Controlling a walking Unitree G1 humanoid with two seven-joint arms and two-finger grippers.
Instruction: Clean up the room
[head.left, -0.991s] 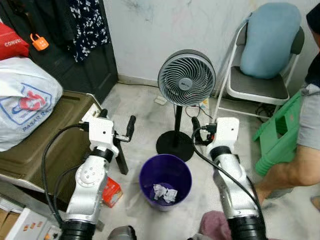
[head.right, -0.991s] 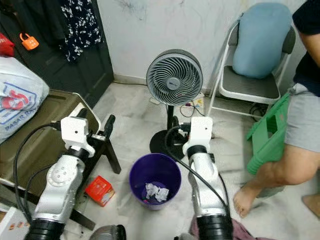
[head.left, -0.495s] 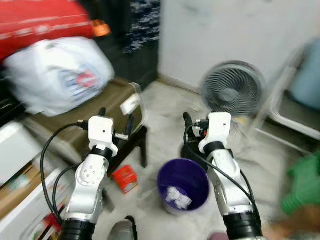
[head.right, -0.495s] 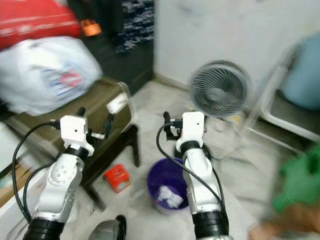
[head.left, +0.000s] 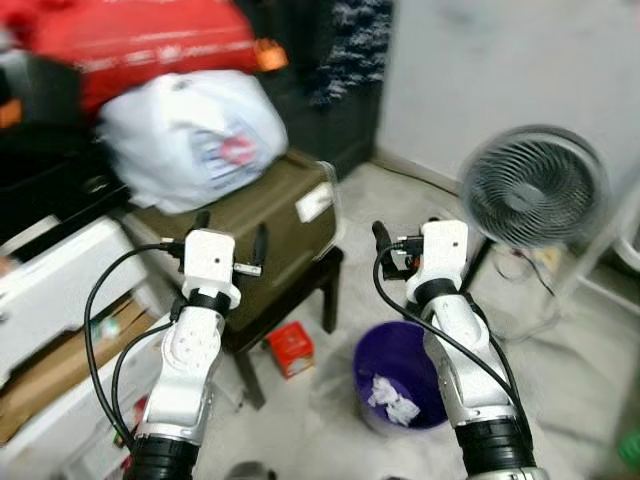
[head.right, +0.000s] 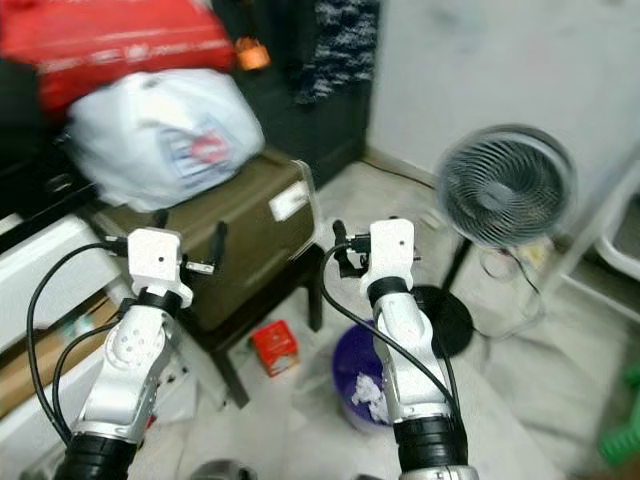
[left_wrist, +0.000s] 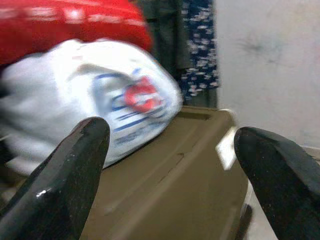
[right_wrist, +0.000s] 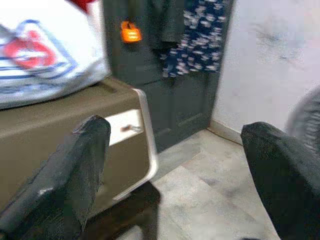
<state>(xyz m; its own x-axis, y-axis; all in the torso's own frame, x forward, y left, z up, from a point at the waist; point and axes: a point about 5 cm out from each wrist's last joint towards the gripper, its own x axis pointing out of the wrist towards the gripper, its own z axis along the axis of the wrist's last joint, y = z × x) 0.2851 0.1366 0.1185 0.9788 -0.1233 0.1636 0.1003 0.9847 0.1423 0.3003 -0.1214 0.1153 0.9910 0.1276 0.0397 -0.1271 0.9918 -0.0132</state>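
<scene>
some crumpled paper already in purple bin below right gripper | red box on floor, apparently uncollected, below left gripper | both jaws wide, empty

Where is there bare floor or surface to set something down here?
Bare floor lies between the brown case and the fan. The case's near half is free; a white bag crowds its far half. Below, the red box and purple bin fill the floor.
</scene>
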